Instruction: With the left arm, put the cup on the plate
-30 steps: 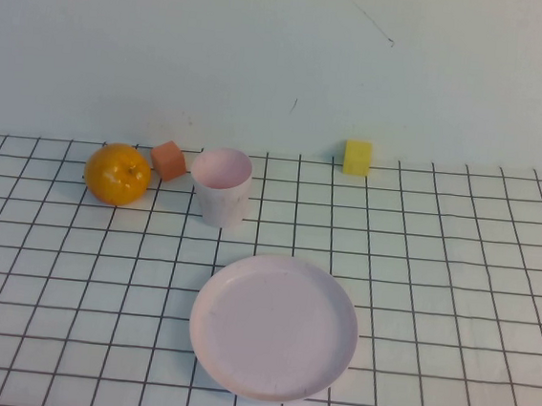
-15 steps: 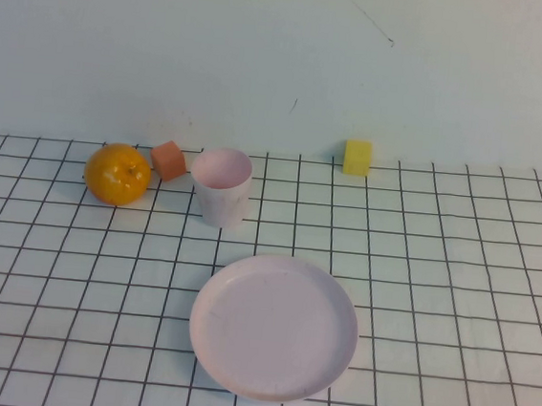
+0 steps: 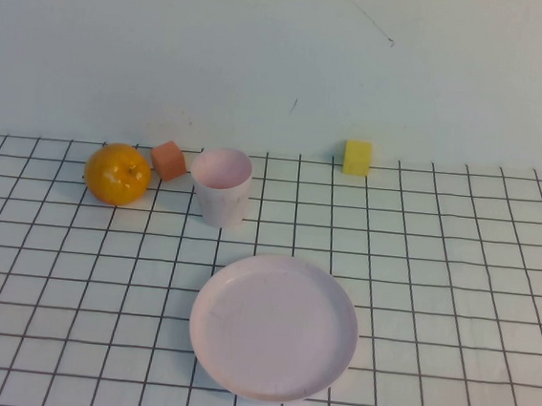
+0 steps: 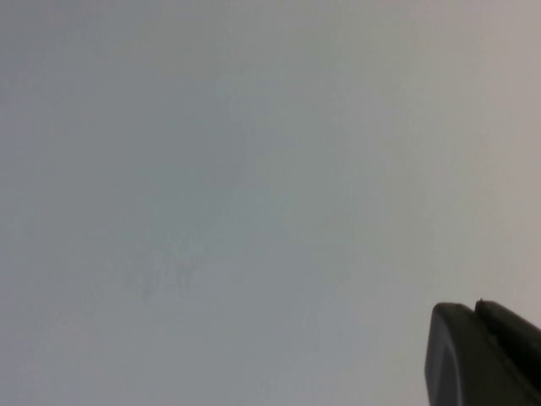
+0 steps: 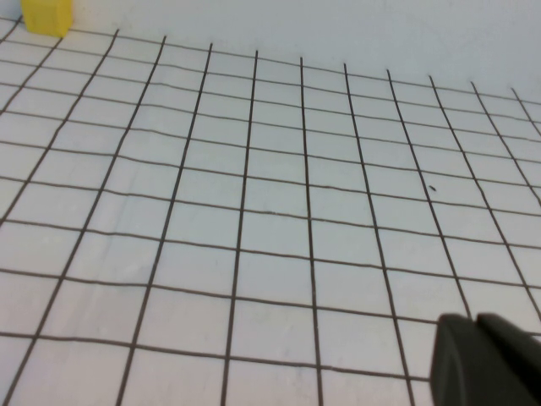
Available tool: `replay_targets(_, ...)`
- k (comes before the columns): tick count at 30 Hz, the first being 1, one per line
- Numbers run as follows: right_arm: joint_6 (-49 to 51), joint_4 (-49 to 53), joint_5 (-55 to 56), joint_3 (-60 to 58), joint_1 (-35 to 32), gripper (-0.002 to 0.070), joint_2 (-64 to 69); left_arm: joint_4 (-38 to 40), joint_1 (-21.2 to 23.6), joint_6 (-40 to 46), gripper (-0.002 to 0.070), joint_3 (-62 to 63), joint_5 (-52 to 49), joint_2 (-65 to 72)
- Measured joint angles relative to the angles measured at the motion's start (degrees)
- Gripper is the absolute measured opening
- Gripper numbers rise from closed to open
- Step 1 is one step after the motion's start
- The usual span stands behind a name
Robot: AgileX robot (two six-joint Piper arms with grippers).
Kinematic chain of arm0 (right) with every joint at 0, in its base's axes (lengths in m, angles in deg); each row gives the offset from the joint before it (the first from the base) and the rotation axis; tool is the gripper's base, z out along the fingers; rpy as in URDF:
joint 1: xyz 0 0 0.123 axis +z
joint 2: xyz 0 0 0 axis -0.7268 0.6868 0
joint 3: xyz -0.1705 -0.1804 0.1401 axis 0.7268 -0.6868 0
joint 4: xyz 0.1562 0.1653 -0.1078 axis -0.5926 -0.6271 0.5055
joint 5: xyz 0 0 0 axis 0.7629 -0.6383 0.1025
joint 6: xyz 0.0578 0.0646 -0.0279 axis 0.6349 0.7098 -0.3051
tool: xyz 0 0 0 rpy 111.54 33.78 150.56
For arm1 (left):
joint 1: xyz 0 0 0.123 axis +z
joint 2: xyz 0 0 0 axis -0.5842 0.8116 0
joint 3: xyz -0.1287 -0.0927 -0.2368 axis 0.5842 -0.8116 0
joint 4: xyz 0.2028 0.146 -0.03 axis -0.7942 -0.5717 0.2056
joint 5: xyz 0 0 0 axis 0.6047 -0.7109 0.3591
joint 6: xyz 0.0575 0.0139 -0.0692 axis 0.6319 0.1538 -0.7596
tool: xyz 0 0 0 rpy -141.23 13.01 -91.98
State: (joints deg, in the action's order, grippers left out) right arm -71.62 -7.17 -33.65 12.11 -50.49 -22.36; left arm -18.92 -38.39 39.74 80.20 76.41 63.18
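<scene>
On my overhead feed the cup [image 3: 221, 187] stands upright on the gridded table cloth [image 3: 456, 278], mouth open to the camera, toward the far side of the table and left of centre. The plate [image 3: 273, 326] lies nearer to me, just right of the cup, with a strip of cloth between them, so the 2 are near but not touching. Nothing sits on the plate.

An orange [image 3: 117, 174] rests left of the cup, and a small orange-red block [image 3: 169, 160] sits between them, a little farther back, close to the cup's rim. A yellow block [image 3: 357, 158] stands well apart to the right, at the far edge of the grid by the pale wall.

Neither arm shows from above. The left gripper [image 4: 482, 355] appears on its wrist feed only as a dark corner against a blank pale surface; I cannot tell how its jaws stand. The right gripper [image 5: 482, 359] shows as a similar dark corner above bare grid squares, with the yellow block [image 5: 46, 15] at the far corner; its jaws I cannot tell either.
</scene>
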Motion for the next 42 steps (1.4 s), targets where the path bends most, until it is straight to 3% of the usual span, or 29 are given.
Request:
replay_targets(7,0.0,0.0,0.0,0.0,0.0,-0.0001,0.0,0.27,0.0,-1.36,-0.0002,18.94,-33.24,1.09)
replay_targets(14,0.0,0.0,0.0,0.0,0.0,-0.0001,0.0,0.73,0.0,-1.47,-0.0002,35.04,-50.42,11.81)
replay_targets(22,0.0,0.0,0.0,0.0,0.0,-0.0001,0.0,4.98,0.0,0.78,-0.0002,56.34,-73.46,34.73)
replay_targets(29,0.0,0.0,0.0,0.0,0.0,-0.0001,0.0,12.27,0.0,8.17,-0.0002,66.33,-76.92,54.33)
replay_targets(37,0.0,0.0,0.0,0.0,0.0,-0.0001,0.0,14.67,0.0,11.91,-0.0001,76.45,-77.98,74.33)
replay_targets(42,0.0,0.0,0.0,0.0,0.0,-0.0001,0.0,15.06,-0.76,13.44,0.0095,82.83,-78.94,83.84)
